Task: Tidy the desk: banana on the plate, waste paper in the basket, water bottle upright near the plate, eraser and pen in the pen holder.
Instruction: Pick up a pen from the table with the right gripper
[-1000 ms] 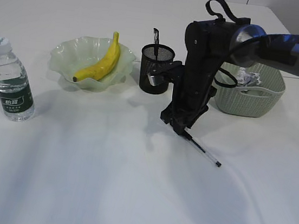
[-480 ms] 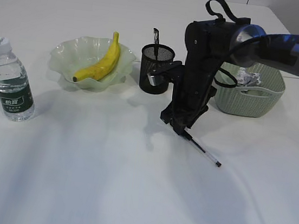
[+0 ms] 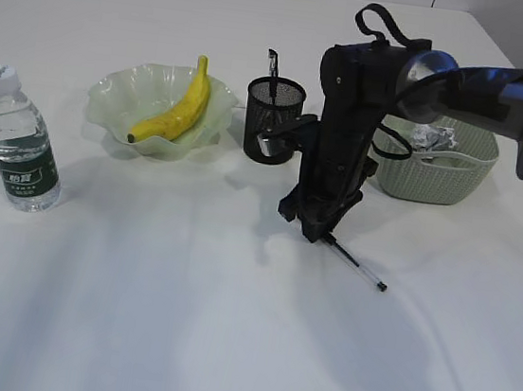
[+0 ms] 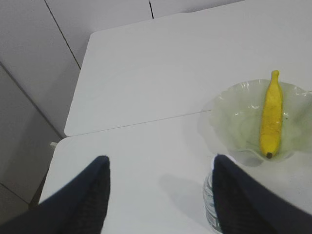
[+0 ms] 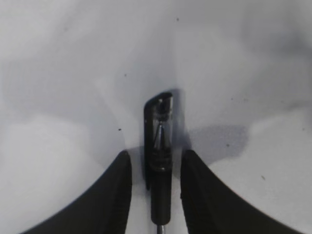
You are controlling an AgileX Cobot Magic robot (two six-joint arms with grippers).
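The right pincer (image 3: 317, 229) is down at the table (image 3: 179, 319), its two dark fingers (image 5: 112, 195) set on either side of the pen (image 3: 356, 264). In the right wrist view the fingers stand just beside the pen's capped end; there seems to be a thin gap on each side, and it cannot be told for sure whether they press on it. The pen lies flat on the white table, its back end pointing away from the pincer toward the near right.

The left pincer (image 4: 158, 195) hangs spread, with nothing between its fingers. It is out of the exterior view. Below it stands the water bottle (image 3: 20, 139), upright with its cap on, at the left side of the table, near the plate (image 3: 121, 92) but apart from it.

The table is white and smooth, made of two tops joined along a seam, with pale panelled walls behind it.

The banana (image 3: 177, 109) lies in the pale green, wavy-edged plate. Just right of the plate stands the black mesh pen holder (image 3: 275, 102), with one dark pen-like thing upright in it. The right arm (image 3: 347, 120) rises directly in front of the holder's right side. Behind the arm sits the grey-green basket (image 3: 446, 170), with crumpled waste paper (image 3: 433, 136) showing over its rim.
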